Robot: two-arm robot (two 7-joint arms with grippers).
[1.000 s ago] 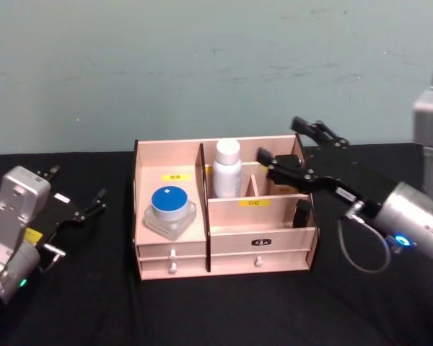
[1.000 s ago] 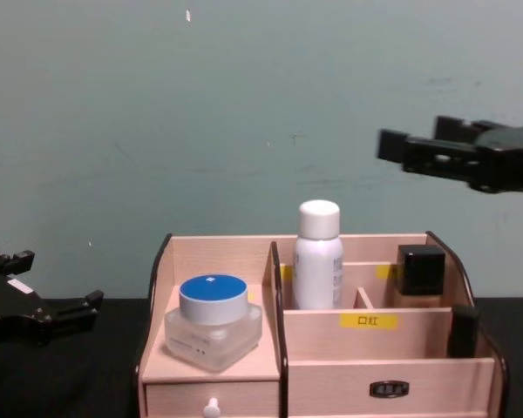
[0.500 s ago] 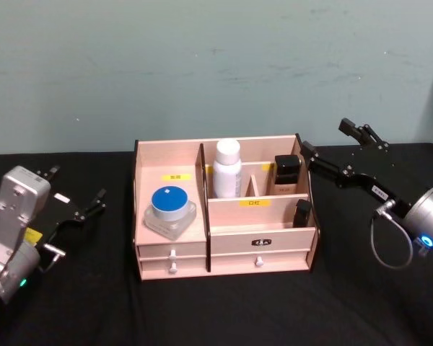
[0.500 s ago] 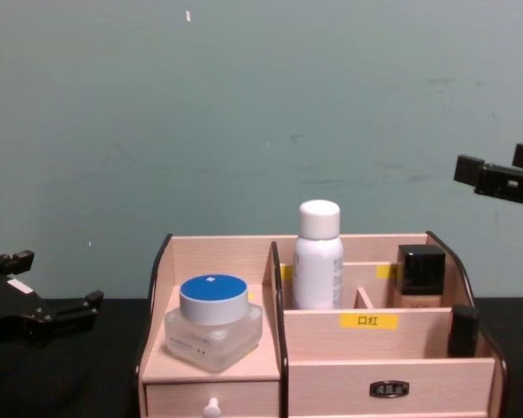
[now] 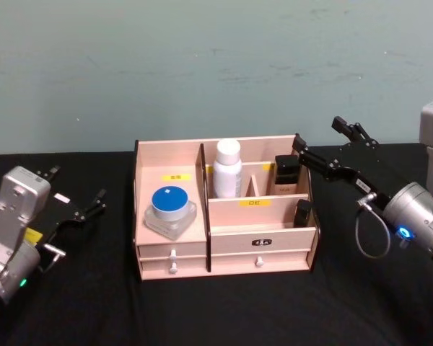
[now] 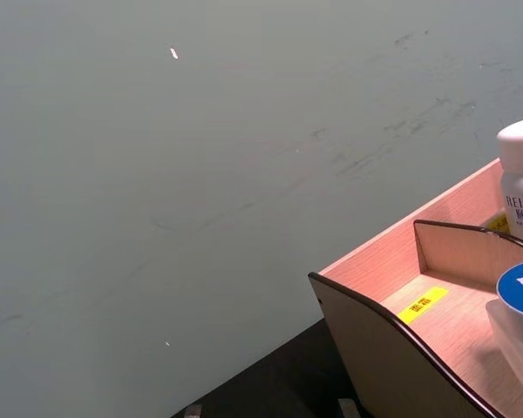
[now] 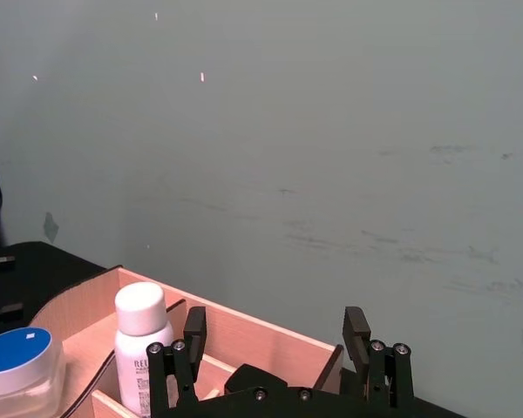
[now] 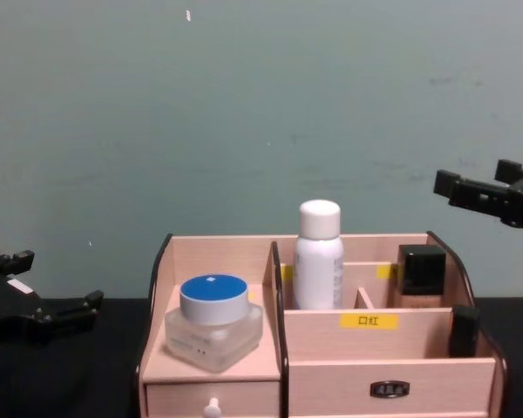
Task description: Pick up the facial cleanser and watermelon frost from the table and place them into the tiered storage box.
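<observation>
Black cloth covers the desk (image 5: 224, 310). At its centre, the light wooden tiered storage box (image 5: 224, 249) holds a white bottle (image 5: 227, 169) and a dark square-capped bottle (image 5: 286, 175) at 2 o'clock. The right pincer (image 5: 325, 144) has drawn back, open and empty; the left pincer (image 5: 76, 194) rests open at 9 o'clock. Both placements look finished.

A staged robot test bench in a lab or studio. A bare, scuffed grey-green wall (image 5: 216, 65) rises right behind a counter (image 5: 224, 310) draped in plain black cloth, and one wooden tiered storage box (image 5: 260, 234) of toiletries stands alone between two robot arms.
</observation>
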